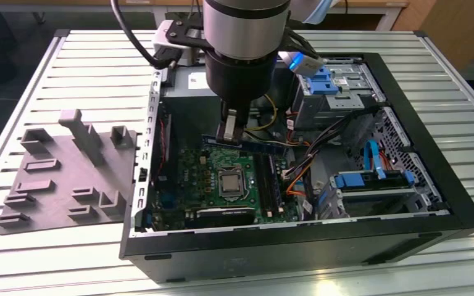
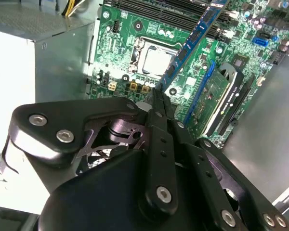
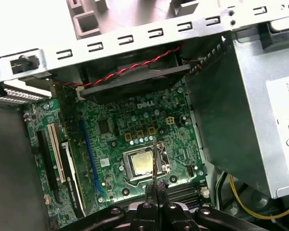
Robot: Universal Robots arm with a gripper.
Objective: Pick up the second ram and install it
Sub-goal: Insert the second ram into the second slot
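**Exterior view.** The second ram [image 1: 252,146] is clamped in the gripper [image 1: 231,139] and held clear above the motherboard [image 1: 195,179] inside the open case [image 1: 303,246]. Its long axis runs across the view, apparently crosswise to the memory slots [image 1: 266,182] below it.

**Second wrist view.** The second ram [image 2: 190,43] projects from the closed gripper [image 2: 157,94], past the processor socket [image 2: 154,61].

**First wrist view.** The second ram [image 3: 154,159] is seen edge-on over the socket. White lettering is printed on the board, and a label is carried by the power supply box [image 3: 241,120]. Neither is transcribed.
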